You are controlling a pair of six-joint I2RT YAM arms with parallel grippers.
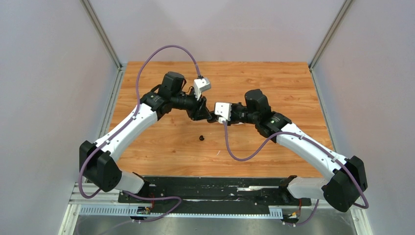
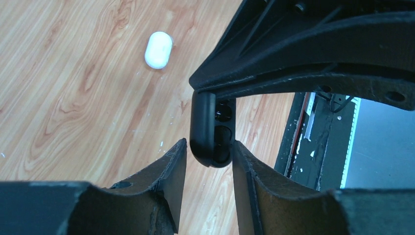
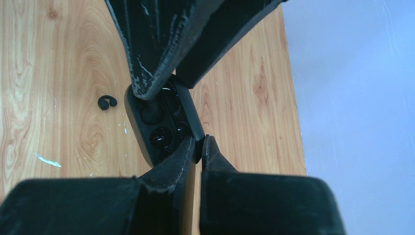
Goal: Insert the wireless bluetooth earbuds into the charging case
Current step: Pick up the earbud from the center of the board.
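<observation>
Wood tabletop (image 1: 274, 83): left claw (image 3: 165, 88) covers half the black case (image 3: 161, 134).

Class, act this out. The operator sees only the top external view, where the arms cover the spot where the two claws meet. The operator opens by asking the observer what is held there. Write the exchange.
Operator: What is between the claws?
Observer: In the left wrist view, an open black case sits between the fingers of the left claw.
Operator: And the right claw?
Observer: In the right wrist view, the right claw is pinched onto the case's raised lid.
Operator: Is there another case?
Observer: Yes. The left wrist view shows a white case lying on the table, apart from both claws.
</observation>
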